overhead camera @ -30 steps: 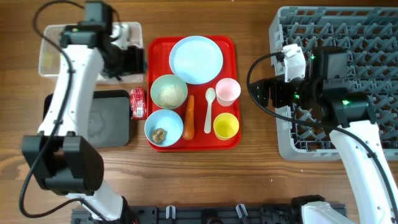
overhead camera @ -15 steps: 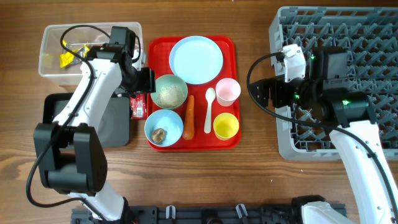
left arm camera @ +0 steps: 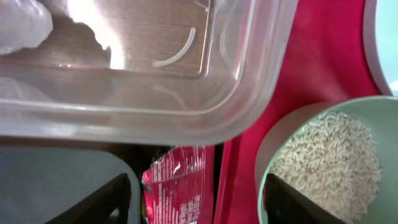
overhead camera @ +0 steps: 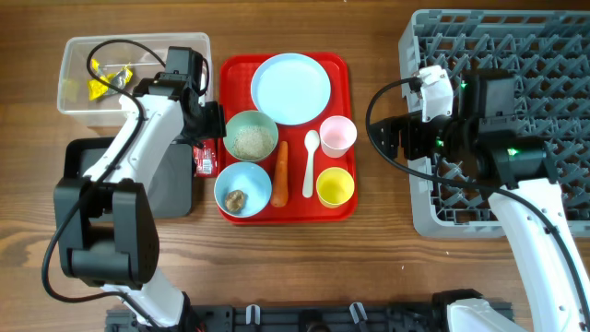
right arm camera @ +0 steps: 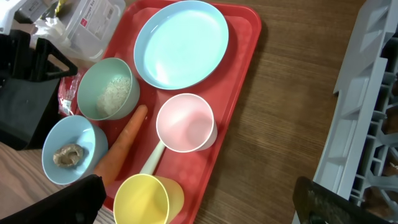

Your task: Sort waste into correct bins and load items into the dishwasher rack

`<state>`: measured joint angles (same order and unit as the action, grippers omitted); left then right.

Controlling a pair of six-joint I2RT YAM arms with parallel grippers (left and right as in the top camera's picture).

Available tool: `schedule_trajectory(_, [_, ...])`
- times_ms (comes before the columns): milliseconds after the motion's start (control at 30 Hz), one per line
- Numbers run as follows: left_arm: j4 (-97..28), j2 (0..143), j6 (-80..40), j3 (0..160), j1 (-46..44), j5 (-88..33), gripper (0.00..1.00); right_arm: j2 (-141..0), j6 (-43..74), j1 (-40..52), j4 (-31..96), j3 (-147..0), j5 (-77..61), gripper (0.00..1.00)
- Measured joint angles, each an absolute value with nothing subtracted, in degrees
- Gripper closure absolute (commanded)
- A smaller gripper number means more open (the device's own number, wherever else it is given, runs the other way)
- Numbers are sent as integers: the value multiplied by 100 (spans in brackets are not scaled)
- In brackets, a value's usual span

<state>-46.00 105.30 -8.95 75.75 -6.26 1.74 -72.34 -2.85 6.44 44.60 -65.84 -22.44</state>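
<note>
Holds the left gripper point(overhead camera: 206, 129) over the red wrapper point(left arm camera: 177, 183), jaws parted and empty. Sees that wrapper on the surface between black tray point(overhead camera: 171, 184) and red tray point(overhead camera: 230, 83), near the clear tub point(left arm camera: 155, 118) corner. Poises the right gripper point(right arm camera: 199, 199) beside the rack point(overhead camera: 553, 55), jaws wide apart, gripping nothing. Finds yellow wrapper point(overhead camera: 100, 85) inside the tub, carrot point(overhead camera: 280, 173) and rice bowl point(overhead camera: 250, 136) on the red tray.

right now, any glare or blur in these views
Left wrist: white glare through the clear tub, its near rim soft. Right wrist: pink cup sharp, own fingers dark and blurred. Overhead: even light, sharp, soft shadows only.
</note>
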Motion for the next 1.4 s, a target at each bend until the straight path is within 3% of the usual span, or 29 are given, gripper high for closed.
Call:
schedule_trajectory(133, [-4401,10661,-895,7575,-626,189,30,-7234,-285,644,4460,-6584,-2244,0])
schedule_trajectory(333, [-4338,10978,-910,7570,-626,189,39,-7234,-285,644,4460,-6584,-2244,0])
schedule_trajectory(667, [-4324,11028,-965,7568,-626,191,82,-7234,-283,644,4460,-6584,-2244,0])
schedule_trajectory(867, [-4344,11028,-954,7568,-626,174,87,-7234,-283,644,4460,-6584,-2244,0])
schedule_trajectory(933, [-4344,11028,-952,7568,-626,161,96,-7234,-283,644,4460,-6584,-2244,0])
schedule_trajectory(1167, [-4442,11028,-952,7570,-626,139,96,-7234,-285,644,4458,-6584,-2244,0])
schedule_trajectory(1400, [-5627,10910,-954,8331,-626,-73,96,-7234,-285,644,4462,-6584,-2244,0])
